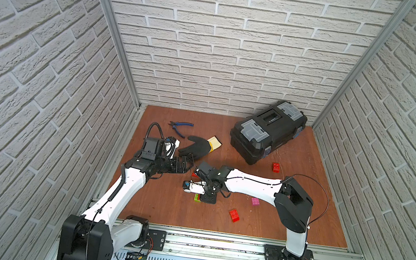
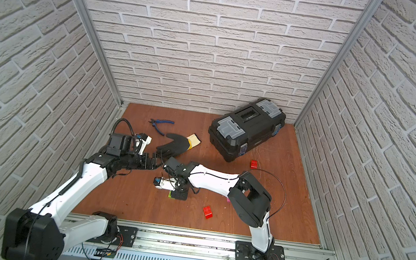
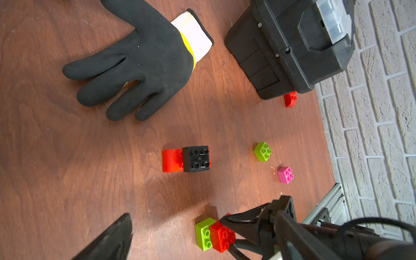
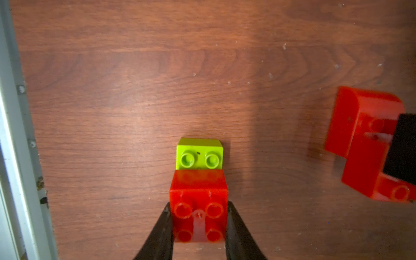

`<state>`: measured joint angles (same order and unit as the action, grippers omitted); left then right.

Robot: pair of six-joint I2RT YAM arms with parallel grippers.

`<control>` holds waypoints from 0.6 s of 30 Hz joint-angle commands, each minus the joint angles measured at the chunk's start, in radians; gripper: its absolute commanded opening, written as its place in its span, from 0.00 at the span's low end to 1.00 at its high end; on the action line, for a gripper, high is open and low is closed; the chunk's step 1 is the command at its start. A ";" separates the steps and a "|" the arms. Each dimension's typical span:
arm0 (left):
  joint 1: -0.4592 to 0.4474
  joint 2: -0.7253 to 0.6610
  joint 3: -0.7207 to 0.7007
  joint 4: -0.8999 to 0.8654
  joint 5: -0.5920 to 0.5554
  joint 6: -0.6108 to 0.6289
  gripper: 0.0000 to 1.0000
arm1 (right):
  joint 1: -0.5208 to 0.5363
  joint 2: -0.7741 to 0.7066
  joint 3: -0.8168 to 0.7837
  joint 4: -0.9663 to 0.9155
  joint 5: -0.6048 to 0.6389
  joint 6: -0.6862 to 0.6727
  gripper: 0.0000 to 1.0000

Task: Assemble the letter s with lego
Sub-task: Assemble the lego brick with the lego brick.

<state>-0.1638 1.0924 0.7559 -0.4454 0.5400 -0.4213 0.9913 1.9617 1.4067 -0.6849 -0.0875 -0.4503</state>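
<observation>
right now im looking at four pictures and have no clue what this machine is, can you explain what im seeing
It is a robot with two arms, working at a wooden table. Two pictures look down on the whole scene from above. The other two come from a camera on each wrist. On the table lie a glove, pliers, a toolbox and lego bricks, among them a pink brick and a black brick. The right gripper is shut on a red brick that touches a green brick. The left gripper is open and holds nothing.
</observation>
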 commanded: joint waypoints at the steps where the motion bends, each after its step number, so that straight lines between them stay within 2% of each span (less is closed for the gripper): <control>1: 0.005 0.002 -0.007 0.028 0.014 0.005 0.98 | 0.005 0.023 -0.015 -0.057 0.019 0.028 0.27; 10: 0.005 -0.002 -0.015 0.029 0.011 0.006 0.98 | 0.006 -0.003 -0.003 -0.101 0.033 0.050 0.26; 18: 0.006 -0.006 -0.016 0.026 0.009 0.007 0.98 | 0.018 0.058 0.056 -0.181 0.068 0.048 0.26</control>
<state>-0.1638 1.0927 0.7521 -0.4450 0.5400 -0.4213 0.9966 1.9793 1.4513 -0.7689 -0.0593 -0.4141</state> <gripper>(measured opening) 0.982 0.353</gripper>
